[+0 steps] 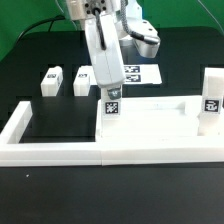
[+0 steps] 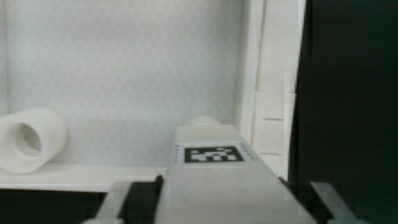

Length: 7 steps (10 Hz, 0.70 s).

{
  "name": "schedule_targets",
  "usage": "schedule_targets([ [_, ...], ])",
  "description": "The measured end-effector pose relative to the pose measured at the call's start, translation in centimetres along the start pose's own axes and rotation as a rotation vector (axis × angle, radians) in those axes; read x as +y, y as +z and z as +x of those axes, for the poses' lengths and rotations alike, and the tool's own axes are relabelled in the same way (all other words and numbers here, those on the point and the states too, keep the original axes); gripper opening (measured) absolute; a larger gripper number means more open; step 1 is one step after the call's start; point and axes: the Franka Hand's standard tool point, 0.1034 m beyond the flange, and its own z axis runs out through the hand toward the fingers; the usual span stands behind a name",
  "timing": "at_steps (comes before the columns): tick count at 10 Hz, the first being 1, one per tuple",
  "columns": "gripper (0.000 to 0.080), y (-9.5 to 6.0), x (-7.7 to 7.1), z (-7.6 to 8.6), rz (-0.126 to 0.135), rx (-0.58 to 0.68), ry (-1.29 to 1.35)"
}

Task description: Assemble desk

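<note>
While gripper [image 1: 108, 92] fingers pinched short white square tagged plastic leg [image 1: 112, 108], leg stood upright in corner of white rimmed rectangular plastic desk top [image 1: 165, 118]. Round socket [image 2: 25, 140] near, unfilled. Leg-fitting step, I'd guess; next needs letting go.

- Legs: four short white ones in the exterior view. Two [image 1: 52, 80] [image 1: 84, 79] are at the far left, one [image 1: 210, 97] is at the right end, and the fourth leg [image 1: 111, 105] is at the gripper.
- Desk top [image 1: 160, 118]: one white tray with a raised rim.
- Round sockets: one [image 2: 25, 142] shows in the wrist view; the others cannot be counted from these views.
- Tags: one shows on each of the four legs.
- Border wall [image 1: 60, 152]: one, long, low and white, along the near side.
- Marker board [image 1: 145, 72]: one, far behind; its tags are partly hidden, so no count.
- Gripper [image 1: 110, 98]: one, with two fingers [image 2: 135, 203] [image 2: 326, 200].
</note>
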Motion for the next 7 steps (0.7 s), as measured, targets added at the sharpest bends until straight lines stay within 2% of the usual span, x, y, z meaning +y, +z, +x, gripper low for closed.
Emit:
schedule_targets([
  [2, 0.0293, 0.05, 0.03, 0.04, -0.002, 0.002, -0.054],
  [3, 0.0293, -0.02, -0.01, 0.38, -0.002, 0.015, -0.312],
  [4, 0.0482, -0.06, -0.05, 0.54, -0.005, 0.024, -0.536],
  [5, 0.0592, -0.04, 0.01, 0.62, -0.013, 0.028, -0.704],
  [6, 0.0592, 0.15, 0.23, 0.62, -0.018, 0.026, -0.807],
  [7, 0.0638, 0.15, 0.24, 0.65, -0.019, 0.025, -0.878],
])
